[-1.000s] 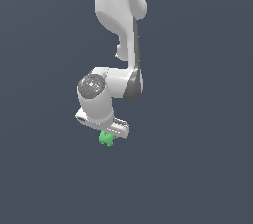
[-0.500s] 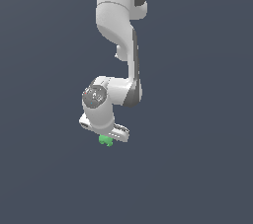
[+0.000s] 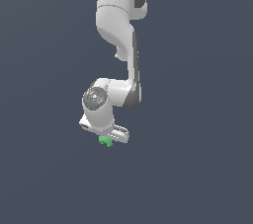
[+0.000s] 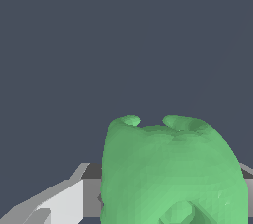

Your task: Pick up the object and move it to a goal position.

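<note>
Object fills the nearest part of the wrist view: a bright green lumpy mass, two rounded knobs along its upper edge with a dip between them, one more small bump low on its face. Pale grey finger beside it on one side, with a darker bar running behind the object; a sliver of a second grey part shows at the opposite edge. Object sits right at the fingers, close to the camera. Contact surfaces are hidden by the green body, so a firm clamp cannot be confirmed from this view alone.

Exterior view: gripper at the low end of the white arm, pointing down. Object shows as a small green blob directly under the hand, touching its underside, far smaller than the hand. Nothing visible beneath it; it appears still at rest on the surface, fingers drawn in on it.

Arm rises from the wrist joint through a bent elbow to the upper edge of the exterior view. Background is a uniform dark grey-blue in both views
</note>
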### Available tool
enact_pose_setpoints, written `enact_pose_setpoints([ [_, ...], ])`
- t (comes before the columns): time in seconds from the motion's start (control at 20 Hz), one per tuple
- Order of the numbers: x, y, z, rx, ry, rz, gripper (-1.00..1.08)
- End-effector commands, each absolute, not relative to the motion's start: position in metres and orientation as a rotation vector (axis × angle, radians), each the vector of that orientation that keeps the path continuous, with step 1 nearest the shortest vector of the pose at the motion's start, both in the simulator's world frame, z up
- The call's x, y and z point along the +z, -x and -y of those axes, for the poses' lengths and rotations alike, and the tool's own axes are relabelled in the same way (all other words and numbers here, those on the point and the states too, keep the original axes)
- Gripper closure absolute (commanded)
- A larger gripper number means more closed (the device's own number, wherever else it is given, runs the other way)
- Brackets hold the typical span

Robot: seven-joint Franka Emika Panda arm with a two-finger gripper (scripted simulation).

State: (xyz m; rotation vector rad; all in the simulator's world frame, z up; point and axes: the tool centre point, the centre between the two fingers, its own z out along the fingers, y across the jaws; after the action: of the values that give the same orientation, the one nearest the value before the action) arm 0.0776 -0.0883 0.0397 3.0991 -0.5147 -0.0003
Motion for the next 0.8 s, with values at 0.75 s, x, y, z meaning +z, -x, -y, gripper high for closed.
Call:
enact_pose_setpoints([
  [0.75, 0.068, -0.074, 0.085, 0.000, -3.099, 0.515, 1.08],
])
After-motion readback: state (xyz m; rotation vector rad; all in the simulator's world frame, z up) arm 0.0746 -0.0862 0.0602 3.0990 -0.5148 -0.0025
